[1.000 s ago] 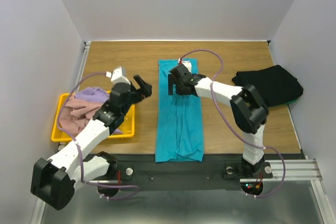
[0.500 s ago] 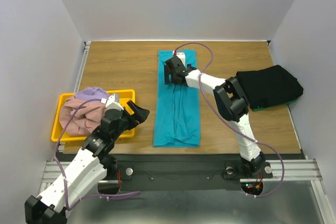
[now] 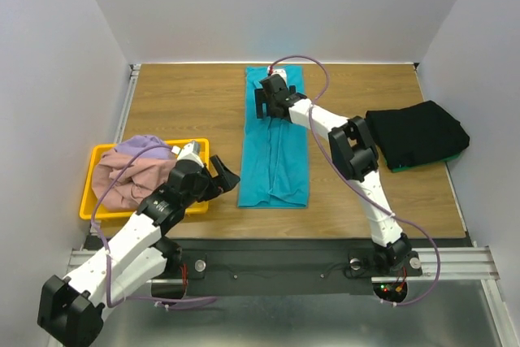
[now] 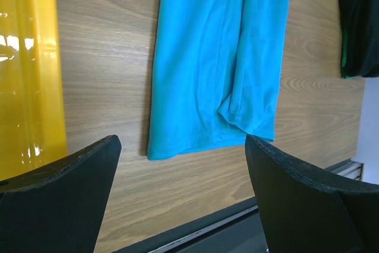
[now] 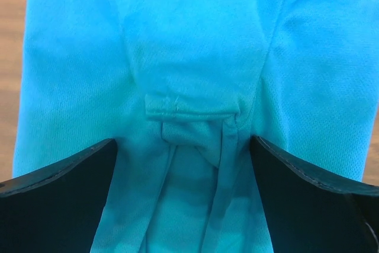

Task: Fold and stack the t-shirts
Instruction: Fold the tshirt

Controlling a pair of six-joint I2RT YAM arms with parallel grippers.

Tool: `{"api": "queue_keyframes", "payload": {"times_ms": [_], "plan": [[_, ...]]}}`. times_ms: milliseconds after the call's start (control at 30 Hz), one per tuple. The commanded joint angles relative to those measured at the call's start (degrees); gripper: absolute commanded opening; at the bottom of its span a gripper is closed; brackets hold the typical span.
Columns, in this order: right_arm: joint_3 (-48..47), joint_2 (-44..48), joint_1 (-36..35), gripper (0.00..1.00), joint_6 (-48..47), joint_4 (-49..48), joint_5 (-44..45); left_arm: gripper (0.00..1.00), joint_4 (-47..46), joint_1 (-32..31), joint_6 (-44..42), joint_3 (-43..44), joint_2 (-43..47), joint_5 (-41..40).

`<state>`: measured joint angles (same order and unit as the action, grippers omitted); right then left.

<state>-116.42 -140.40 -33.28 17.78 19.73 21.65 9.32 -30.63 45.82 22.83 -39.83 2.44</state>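
- Left pincer (image 3: 221,178): jaws spread wide, gripping nothing; poised over bare wood between the yellow tray (image 3: 88,206) and the near left corner of the teal t-shirt (image 3: 275,152).
- Right pincer (image 3: 268,103): jaws spread wide, nothing clasped; low over the teal t-shirt's far end, contact with the cloth unclear.
- Teal t-shirt: long narrow strip, lying lengthwise mid-worktop.
- Pink t-shirt (image 3: 122,180) and lavender t-shirt (image 3: 145,145): heaped in the tray, left side.
- Black t-shirt (image 3: 418,134): folded, right side, a green edge (image 4: 343,57) showing under it.
- Worktop (image 3: 187,103): wood-grain.
- Walls (image 3: 276,6): plain pale, on three sides.
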Motion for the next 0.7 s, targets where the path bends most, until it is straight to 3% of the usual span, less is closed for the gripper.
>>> {"api": "queue_keyframes", "payload": {"times_ms": [0, 200, 300, 500, 667], "plan": [[2.24, 7.23, -0.3, 1.0, -3.28, 3.3, -8.45, 0.99, -1.85, -2.76, -2.58, 4.94, -2.96, -1.73], [19.36, 26.45, -2.23, 1.0, -1.53, 2.6, -11.37, 0.99, -1.41, -11.71, -0.39, 7.75, -10.95, -8.75], [34.37, 33.59, -3.81, 1.0, 2.33, 1.03, -10.84, 0.99, -0.1, -14.01, 2.33, 7.85, -13.07, -10.43], [61.0, 53.69, -7.06, 1.0, 14.29, -0.13, -10.83, 0.99, 3.42, -15.6, 3.66, 8.72, -17.64, -14.56], [74.04, 65.68, -8.73, 1.0, 20.18, -0.04, -17.86, 0.99, 3.25, -16.13, 5.15, 7.5, -17.21, -14.3]]}}
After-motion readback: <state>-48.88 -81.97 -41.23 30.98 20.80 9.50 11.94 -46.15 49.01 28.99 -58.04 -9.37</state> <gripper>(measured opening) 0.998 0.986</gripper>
